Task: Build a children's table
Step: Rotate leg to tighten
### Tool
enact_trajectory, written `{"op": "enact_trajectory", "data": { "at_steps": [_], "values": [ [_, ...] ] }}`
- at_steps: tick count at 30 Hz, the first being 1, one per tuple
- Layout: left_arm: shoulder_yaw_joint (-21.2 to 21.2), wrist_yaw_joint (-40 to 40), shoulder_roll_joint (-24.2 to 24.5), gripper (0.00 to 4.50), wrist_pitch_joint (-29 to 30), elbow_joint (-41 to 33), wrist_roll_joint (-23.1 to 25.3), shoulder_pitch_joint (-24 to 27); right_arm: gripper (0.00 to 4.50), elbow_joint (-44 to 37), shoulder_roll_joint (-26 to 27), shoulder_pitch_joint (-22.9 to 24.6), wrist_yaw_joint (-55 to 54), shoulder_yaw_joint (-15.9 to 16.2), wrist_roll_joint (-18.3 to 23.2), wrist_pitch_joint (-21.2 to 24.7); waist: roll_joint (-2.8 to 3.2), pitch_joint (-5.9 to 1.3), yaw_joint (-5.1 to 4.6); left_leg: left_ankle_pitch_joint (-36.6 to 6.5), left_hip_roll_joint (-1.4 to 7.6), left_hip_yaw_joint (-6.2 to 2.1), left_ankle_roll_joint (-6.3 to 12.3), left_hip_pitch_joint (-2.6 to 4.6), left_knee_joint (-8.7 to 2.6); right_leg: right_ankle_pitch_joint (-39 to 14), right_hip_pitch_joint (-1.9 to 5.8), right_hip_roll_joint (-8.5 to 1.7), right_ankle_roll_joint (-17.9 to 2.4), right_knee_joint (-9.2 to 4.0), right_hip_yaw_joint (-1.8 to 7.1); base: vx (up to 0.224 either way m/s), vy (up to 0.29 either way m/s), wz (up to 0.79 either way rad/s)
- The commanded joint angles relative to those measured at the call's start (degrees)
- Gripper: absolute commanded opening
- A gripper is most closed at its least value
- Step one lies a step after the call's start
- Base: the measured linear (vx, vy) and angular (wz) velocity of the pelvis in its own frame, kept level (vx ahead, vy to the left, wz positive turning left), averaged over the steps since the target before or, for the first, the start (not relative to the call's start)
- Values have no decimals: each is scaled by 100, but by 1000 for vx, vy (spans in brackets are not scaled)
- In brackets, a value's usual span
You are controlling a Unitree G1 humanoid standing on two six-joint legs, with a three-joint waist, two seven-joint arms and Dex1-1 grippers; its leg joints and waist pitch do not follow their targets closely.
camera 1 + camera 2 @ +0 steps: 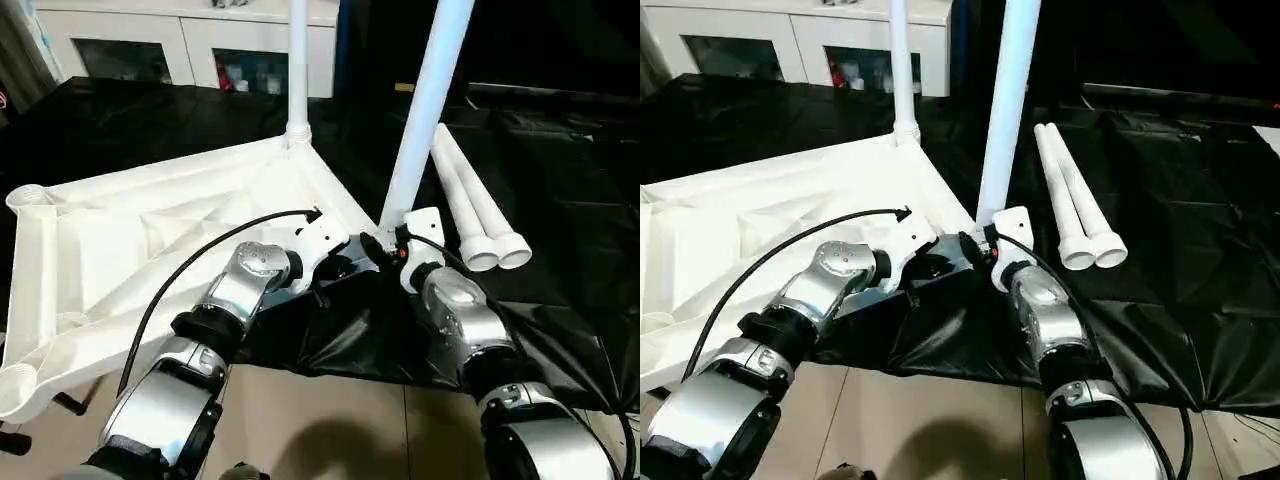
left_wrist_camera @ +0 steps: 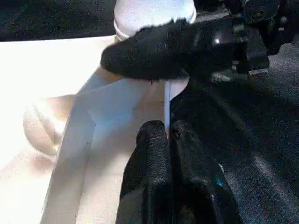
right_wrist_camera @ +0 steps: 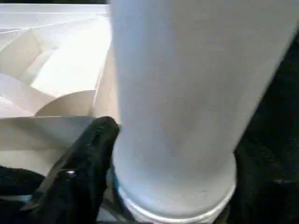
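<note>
The table top (image 1: 150, 240) lies upside down, ribbed underside up, on a black sheet (image 1: 560, 180) that covers a raised table, with its near edge hanging past the sheet over bare floor (image 1: 320, 420). Round sockets show at its left corners. One leg (image 1: 298, 60) stands upright in the far corner socket. A second leg (image 1: 430, 100) rises at a slight tilt from the top's right corner, near the two grippers. Two more legs (image 1: 475, 205) lie side by side, touching each other, on the sheet to the right of the top, their wide ends toward the robot. A white cabinet (image 1: 180, 45) with glass doors stands at the back.

The right gripper (image 3: 170, 163) is clamped around the lower end of the tilted leg: in the right wrist view a black finger (image 3: 84, 158) presses one side of the tube and the other finger sits against the opposite side. The collar at the leg's foot shows just beyond the fingers.

The left gripper (image 2: 169, 135) is closed, its two fingers (image 2: 149, 158) pressed together, pinching the thin edge wall of the top just beside that corner. In the left wrist view a finger of the right gripper crosses in front of the leg's base, just beyond the left fingertips.
</note>
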Motion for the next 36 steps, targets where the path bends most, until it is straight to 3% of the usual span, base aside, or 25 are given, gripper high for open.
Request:
{"op": "enact_trajectory", "data": {
  "at_steps": [1, 10, 19, 21, 32, 36],
  "values": [
    [-65, -523, -207, 0, -387, -476, -290, 63, 380, -9, 217, 88, 737, 485, -15, 68, -22, -382, 16, -1033, 168, -101, 308, 82, -349, -363, 262, -419, -1397, -379, 250, 0, 0, 0],
    [-323, -1605, 286, 0, -417, -711, -390, 249, 385, -115, -352, 191, 2124, 693, 30, -154, -5, -375, 29, -1026, 186, -83, 400, 85, -341, -200, 256, -391, -1495, -357, 238, 0, 0, 0],
    [-391, -2693, 779, 0, -335, -811, -499, 261, 385, -998, -1228, 609, 4570, 1083, 410, 253, -32, -372, 120, -1039, 207, -79, 476, 93, -327, -358, 245, -397, -1513, -359, 239, 0, 0, 0],
    [-404, -2728, 811, 0, -347, -788, -471, 256, 385, -1073, -1284, 647, 4686, 1123, 396, 206, -33, -373, 157, -1030, 209, -78, 462, 92, -327, -385, 238, -408, -1508, -358, 242, 0, 0, 0],
    [-370, -2768, 788, 0, -290, -844, -540, 281, 281, -1257, -1159, 747, 4637, 1110, 486, 453, -34, -387, 170, -951, 205, -84, 392, 91, -328, -262, 240, -406, -1533, -334, 235, 0, 0, 0],
    [-242, -2301, 640, 0, -240, -765, -473, 243, 273, -1083, -924, 742, 3878, 984, 357, 377, -35, -359, 156, -1164, 206, -89, 281, 102, -356, -716, 219, -422, -1446, -387, 240, 0, 0, 0]
  ]
}}
